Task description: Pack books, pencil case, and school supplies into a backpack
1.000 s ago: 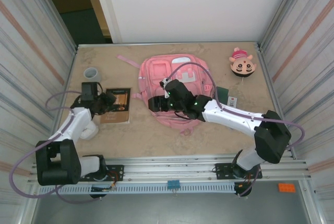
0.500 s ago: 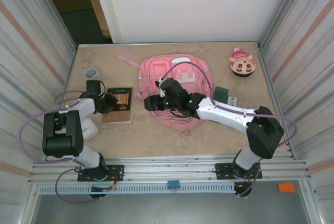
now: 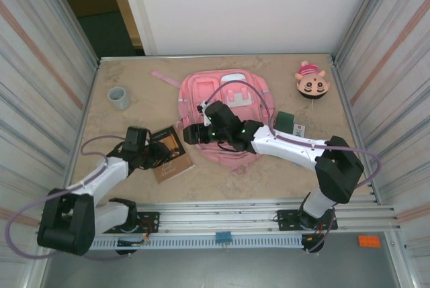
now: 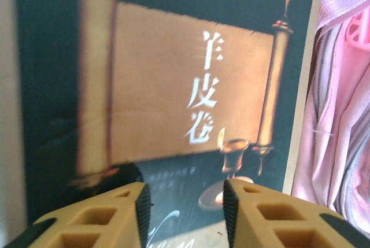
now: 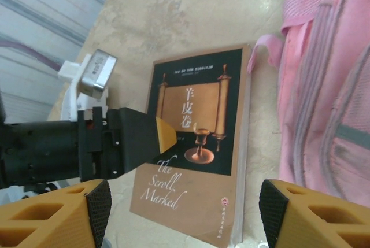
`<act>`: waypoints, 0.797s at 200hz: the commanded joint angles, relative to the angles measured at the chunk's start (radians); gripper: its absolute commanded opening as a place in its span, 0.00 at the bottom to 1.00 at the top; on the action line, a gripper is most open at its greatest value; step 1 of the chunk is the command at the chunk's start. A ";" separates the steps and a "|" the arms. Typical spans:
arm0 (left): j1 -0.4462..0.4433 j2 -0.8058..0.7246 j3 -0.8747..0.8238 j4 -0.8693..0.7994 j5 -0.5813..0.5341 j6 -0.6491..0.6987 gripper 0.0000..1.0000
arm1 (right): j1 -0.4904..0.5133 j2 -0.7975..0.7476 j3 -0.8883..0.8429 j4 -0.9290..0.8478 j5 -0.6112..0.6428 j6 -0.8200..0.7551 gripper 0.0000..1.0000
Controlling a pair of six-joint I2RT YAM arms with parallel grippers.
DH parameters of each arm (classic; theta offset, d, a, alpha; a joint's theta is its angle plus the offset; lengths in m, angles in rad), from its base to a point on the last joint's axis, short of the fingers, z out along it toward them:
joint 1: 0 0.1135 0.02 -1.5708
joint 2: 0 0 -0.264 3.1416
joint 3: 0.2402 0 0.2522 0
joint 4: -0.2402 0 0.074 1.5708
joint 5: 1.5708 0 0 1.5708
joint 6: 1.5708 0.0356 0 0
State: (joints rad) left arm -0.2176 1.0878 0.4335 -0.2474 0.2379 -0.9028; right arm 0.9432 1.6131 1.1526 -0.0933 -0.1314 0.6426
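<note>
Left gripper (image 4: 185, 200) is right over the book (image 3: 176, 156), jaws partly apart, tips above the lower part of the dark cover, nothing pinched between them. Touching it or not, I can't tell. The book lies flat on the surface (image 3: 282, 170), just beside the pink backpack (image 3: 232, 97). Right gripper (image 5: 184, 204) hovers at the backpack's left edge, jaws wide and empty, the book ahead of them.

Pink backpack (image 3: 227, 88) — orange-brown, dark-panelled book (image 3: 177, 161)
</note>
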 commanded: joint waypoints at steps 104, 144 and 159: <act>0.419 -0.296 -0.046 -0.140 0.215 0.217 0.54 | 0.053 0.439 0.519 -0.439 -0.046 -0.052 0.68; 0.422 -0.250 -0.099 -0.065 0.231 0.194 0.54 | 0.050 0.554 0.618 -0.542 0.043 -0.077 0.69; 0.422 -0.211 -0.107 -0.037 0.261 0.195 0.53 | 0.047 0.594 0.658 -0.594 0.069 -0.091 0.69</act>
State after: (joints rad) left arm 0.1974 0.8337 0.3485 -0.3470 0.4385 -0.7139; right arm 0.9966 2.1498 1.7405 -0.5499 -0.1387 0.5972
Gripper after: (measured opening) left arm 0.537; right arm 0.685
